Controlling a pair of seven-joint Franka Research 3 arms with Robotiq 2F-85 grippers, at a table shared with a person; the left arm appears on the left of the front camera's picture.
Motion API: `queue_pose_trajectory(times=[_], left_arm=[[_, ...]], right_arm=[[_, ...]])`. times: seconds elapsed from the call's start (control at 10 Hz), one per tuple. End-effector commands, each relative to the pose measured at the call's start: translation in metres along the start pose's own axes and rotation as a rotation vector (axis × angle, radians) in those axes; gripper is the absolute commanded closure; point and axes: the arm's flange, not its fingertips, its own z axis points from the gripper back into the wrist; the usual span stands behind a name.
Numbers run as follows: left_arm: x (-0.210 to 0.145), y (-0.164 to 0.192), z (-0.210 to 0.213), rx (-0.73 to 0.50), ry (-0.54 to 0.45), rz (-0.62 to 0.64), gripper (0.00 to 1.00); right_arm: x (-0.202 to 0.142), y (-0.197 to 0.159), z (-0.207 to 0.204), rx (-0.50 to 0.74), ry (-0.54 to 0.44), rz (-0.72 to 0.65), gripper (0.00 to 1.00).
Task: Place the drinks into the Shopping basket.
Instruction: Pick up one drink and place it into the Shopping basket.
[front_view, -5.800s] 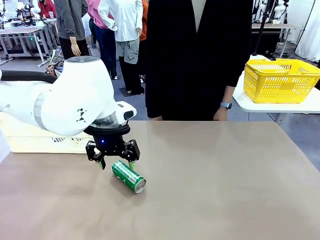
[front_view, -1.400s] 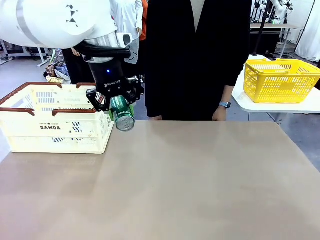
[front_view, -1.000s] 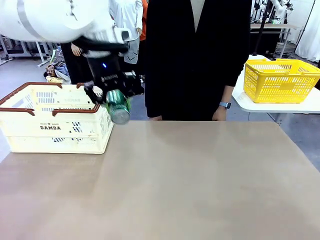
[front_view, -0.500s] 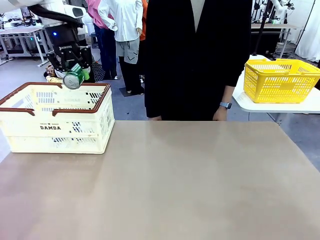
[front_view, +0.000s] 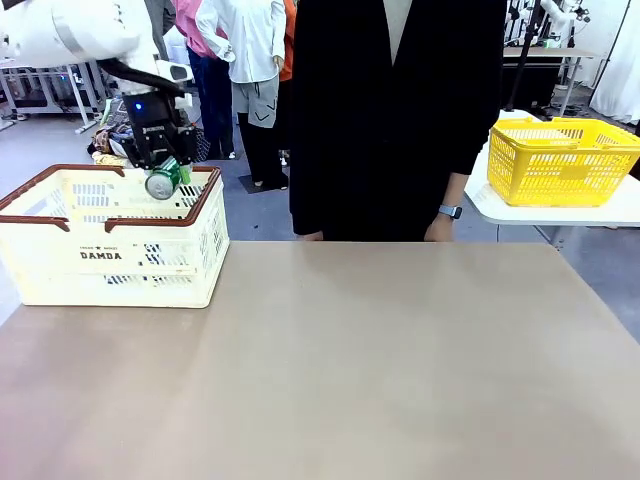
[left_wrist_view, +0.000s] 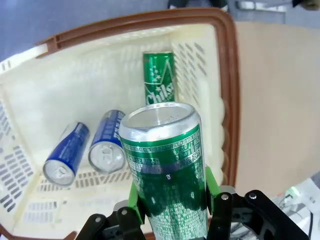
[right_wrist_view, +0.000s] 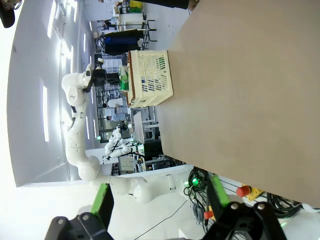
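Green drink can (left_wrist_view: 167, 165) clamped between the green pads of the left gripper (left_wrist_view: 170, 200), its long axis running across the fingers, silver top pointing sideways, the Shopping basket (front_view: 110, 235) below. Left wrist view reveals the basket floor beyond the fingertips: two blue cans (left_wrist_view: 85, 150) side by side and another green can (left_wrist_view: 159, 79), all lying flat. Right gripper (right_wrist_view: 162, 200) stands spread wide, apparently gripping nothing, well off the table (front_view: 380, 370).
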Motion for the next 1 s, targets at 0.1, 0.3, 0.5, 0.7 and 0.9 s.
queue_pose_trajectory(times=[0.1, 0.3, 0.5, 0.7, 0.9], left_arm=[[-0.018, 0.006, -0.030, 0.107, -0.065, 0.055, 1.00], [-0.022, 0.006, -0.059, 0.112, -0.116, 0.064, 1.00], [-0.023, 0.014, -0.083, 0.112, -0.118, 0.073, 1.00], [-0.026, 0.025, -0.090, 0.102, -0.110, 0.085, 1.00], [-0.024, 0.030, -0.094, 0.086, -0.092, 0.085, 1.00]], right_arm=[[-0.001, 0.001, 0.003, -0.003, 0.014, 0.017, 0.00], [-0.001, 0.001, 0.003, -0.003, 0.014, 0.017, 0.00], [-0.001, 0.001, 0.003, -0.003, 0.014, 0.017, 0.00], [-0.001, 0.001, 0.003, -0.003, 0.014, 0.017, 0.00], [-0.001, 0.001, 0.003, -0.003, 0.014, 0.017, 0.00]])
